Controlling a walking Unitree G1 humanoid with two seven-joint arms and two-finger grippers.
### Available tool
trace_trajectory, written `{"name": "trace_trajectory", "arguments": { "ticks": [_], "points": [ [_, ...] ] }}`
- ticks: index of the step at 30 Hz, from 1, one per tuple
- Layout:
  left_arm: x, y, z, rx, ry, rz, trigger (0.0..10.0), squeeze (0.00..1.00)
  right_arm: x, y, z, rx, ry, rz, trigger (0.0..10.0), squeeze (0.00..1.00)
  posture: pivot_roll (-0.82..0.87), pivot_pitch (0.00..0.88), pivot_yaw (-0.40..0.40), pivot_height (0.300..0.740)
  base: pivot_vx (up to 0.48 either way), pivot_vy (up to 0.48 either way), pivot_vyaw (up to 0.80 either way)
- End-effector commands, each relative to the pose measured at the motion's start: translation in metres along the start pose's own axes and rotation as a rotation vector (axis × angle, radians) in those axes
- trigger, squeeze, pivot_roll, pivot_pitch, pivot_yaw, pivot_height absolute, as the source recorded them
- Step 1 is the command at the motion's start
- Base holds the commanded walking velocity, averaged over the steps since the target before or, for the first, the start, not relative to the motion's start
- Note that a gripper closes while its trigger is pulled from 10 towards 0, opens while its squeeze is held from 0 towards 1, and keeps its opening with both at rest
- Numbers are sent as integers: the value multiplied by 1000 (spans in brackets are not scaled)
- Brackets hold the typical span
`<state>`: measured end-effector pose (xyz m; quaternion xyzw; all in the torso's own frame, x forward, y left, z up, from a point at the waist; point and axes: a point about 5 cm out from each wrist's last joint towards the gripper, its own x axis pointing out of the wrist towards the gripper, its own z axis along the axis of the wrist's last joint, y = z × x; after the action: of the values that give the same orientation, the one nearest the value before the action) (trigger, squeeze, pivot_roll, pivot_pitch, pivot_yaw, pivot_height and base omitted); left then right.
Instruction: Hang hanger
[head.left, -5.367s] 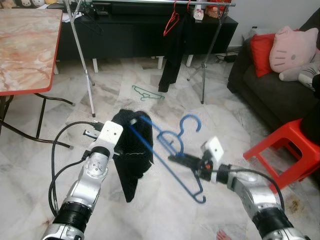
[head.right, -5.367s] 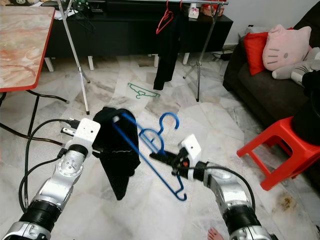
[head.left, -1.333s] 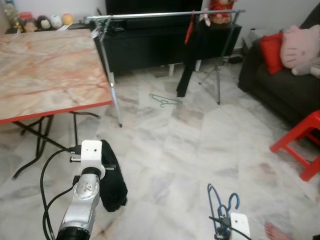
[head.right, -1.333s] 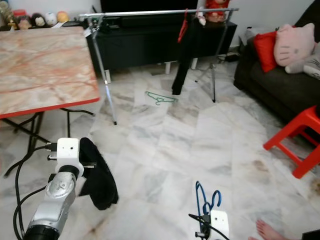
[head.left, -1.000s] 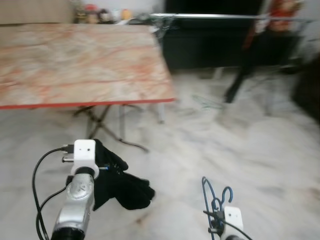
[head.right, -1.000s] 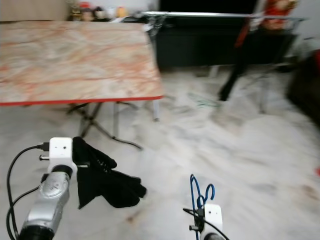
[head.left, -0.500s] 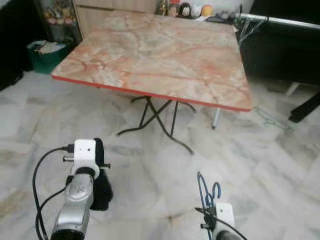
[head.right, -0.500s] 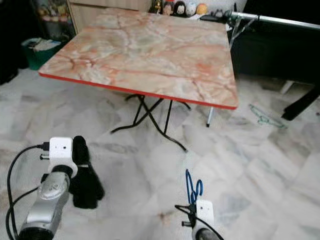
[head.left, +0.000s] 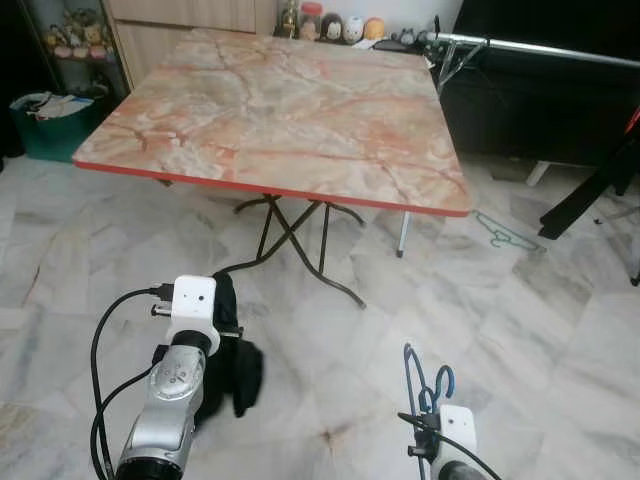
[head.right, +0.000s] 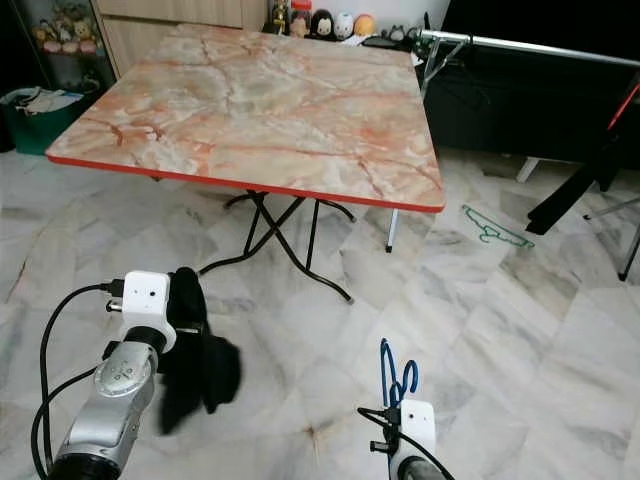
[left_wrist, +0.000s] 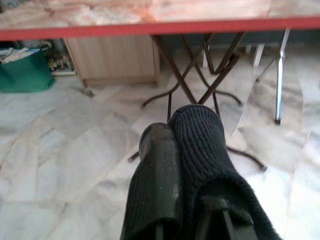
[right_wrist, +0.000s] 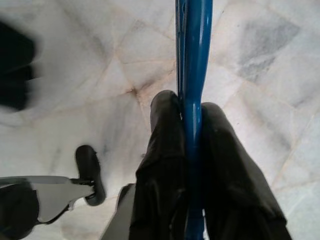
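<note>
Two grippers sit low in the head views. The left gripper (left_wrist: 172, 150), at lower left, is clamped on a black knitted garment (head.left: 238, 370) that drapes over one finger and hangs beside the silver forearm. The right gripper (right_wrist: 187, 130), at the bottom edge right of centre, has its fingers (right_wrist: 162, 150) pressed together around the blue hanger (head.left: 420, 385), whose hook stands up above the wrist. A marble-patterned folding table (head.left: 270, 110) with a red rim fills the upper centre. A green hanger (head.left: 505, 235) lies on the tiled floor at right, near what looks like a clothes rail (head.left: 540, 48) at upper right.
</note>
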<state>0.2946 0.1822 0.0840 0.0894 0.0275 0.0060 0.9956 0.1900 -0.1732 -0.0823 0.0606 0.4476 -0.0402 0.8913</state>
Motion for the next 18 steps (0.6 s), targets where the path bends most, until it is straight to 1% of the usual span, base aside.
{"name": "trace_trajectory", "arguments": {
  "ticks": [1,3,5,6,10,11,12,13,15,16,18],
  "points": [
    [0,-3,-4,4,17,-10,10000,0,0,-2,3,12,-11,-9,10000,0,39,73,-94,740,251,0,0],
    [-2,-2,-29,42,131,-41,10000,0,1,2,2,9,-6,-2,10000,0,41,74,-95,740,255,0,0],
    [-5,-2,-44,65,200,-62,10000,0,1,4,2,7,-2,2,10000,0,42,71,-93,740,127,0,0],
    [-11,-1,-64,65,291,-74,10000,0,0,2,1,7,0,4,10000,0,42,71,-93,740,0,0,0],
    [-22,0,-87,81,393,-96,10000,0,0,1,1,9,2,6,10000,0,41,67,-91,740,0,0,0],
    [-26,1,-95,85,431,-99,10000,0,0,1,1,8,3,8,10000,0,41,67,-91,740,0,0,0],
    [-34,3,-106,97,485,-95,10000,0,0,1,0,7,6,10,10000,0,42,63,-91,740,0,0,0],
    [-34,3,-106,97,485,-95,10000,0,0,1,0,7,6,10,10000,0,42,63,-91,740,0,0,0],
    [-43,5,-118,95,540,-89,10000,0,0,1,0,6,7,11,10000,0,41,60,-90,740,0,0,0],
    [-50,5,-127,91,587,-88,10000,0,0,1,0,4,7,11,10000,0,42,56,-89,740,0,0,0],
    [-56,6,-134,77,622,-84,10000,0,0,1,0,2,8,10,10000,0,41,53,-88,740,0,0,0]
  ]
}}
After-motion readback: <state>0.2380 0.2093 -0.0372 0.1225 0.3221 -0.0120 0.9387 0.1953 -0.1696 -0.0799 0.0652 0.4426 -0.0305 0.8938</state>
